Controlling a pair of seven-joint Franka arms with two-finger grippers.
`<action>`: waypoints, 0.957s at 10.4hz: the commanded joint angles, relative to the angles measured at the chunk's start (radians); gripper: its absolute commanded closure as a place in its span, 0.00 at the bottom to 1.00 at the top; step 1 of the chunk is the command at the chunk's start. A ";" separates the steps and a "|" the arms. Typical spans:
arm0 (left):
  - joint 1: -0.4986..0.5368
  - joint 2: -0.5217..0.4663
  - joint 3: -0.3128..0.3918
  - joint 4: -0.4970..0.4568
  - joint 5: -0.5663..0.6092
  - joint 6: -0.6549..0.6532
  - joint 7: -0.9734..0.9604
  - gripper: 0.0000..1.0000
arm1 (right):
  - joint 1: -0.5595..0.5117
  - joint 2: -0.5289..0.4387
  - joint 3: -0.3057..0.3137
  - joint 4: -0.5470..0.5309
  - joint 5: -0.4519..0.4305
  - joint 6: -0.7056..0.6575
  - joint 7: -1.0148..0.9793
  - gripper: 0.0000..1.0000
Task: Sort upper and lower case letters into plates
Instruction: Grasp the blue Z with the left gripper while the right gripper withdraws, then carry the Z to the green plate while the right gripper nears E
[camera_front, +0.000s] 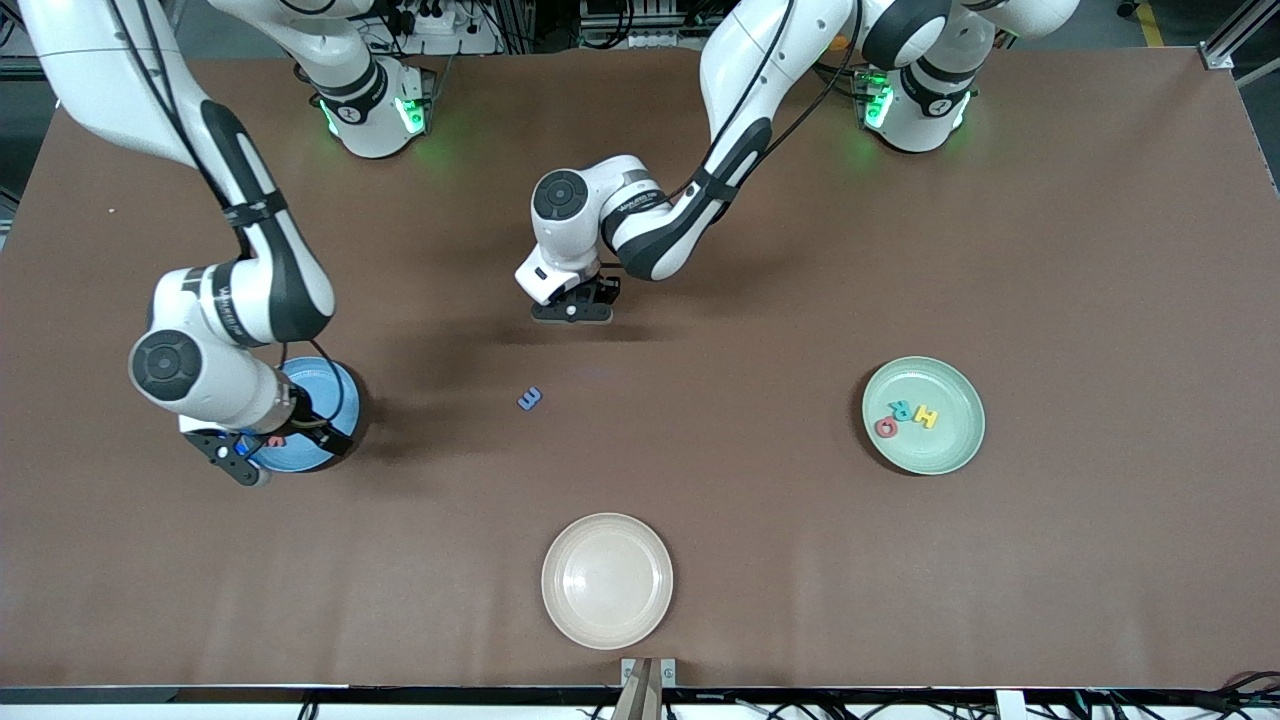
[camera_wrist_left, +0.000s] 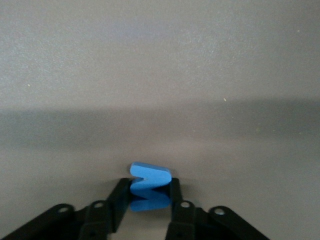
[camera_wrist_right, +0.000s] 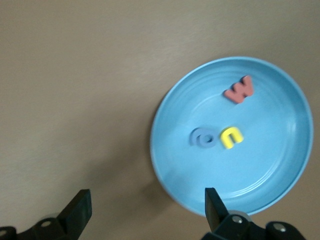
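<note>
a brown surface (camera_front: 760, 560) seen from above, with two white robot arms reaching in from the top edge.

the left tool (camera_front: 572, 312) sits low on the surface near the middle, toward the arms' bases. in the left wrist view its fingers (camera_wrist_left: 120, 196) are closing on a small blue letter (camera_wrist_left: 149, 186), a zigzag shape, lying between them and touching or just above the surface.

the right tool (camera_front: 238, 455) hangs over the blue plate (camera_front: 330, 385) at the right arm's end of the surface, its fingers spread wide and holding nothing. this arm is moving. in the right wrist view the blue plate holds three letters: a red w (camera_wrist_right: 239, 90), a blue-grey curled letter (camera_wrist_right: 203, 137) and a yellow u-shaped letter (camera_wrist_right: 232, 136) just beside it.

the mint green plate (camera_front: 960, 440) lies at the left arm's end and holds a teal letter (camera_front: 901, 408), a yellow h (camera_front: 927, 416) and a red o (camera_front: 886, 428), close together. a second blue letter (camera_front: 529, 399) lies loose on the surface, nearer the camera than the left tool. a cream plate (camera_front: 607, 580), nearest the camera, is empty.

the step in hand looks like pinching and lifting the letter. to do it well, the left arm should rise straight up before travelling, keep the grip firm because the piece is tiny and could twist out, then carry it fully over the matching plate and lower it close to the plate before letting go, so it does not bounce out.
</note>
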 joint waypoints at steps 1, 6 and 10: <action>-0.018 0.007 0.016 0.013 -0.009 -0.004 -0.007 1.00 | 0.035 0.033 -0.001 0.041 -0.001 -0.007 0.081 0.00; 0.178 -0.241 0.014 -0.002 -0.010 -0.255 0.159 1.00 | 0.127 0.093 -0.001 0.100 0.001 0.002 0.261 0.00; 0.501 -0.418 -0.015 -0.029 -0.022 -0.471 0.481 1.00 | 0.249 0.143 0.004 0.110 0.040 0.078 0.502 0.00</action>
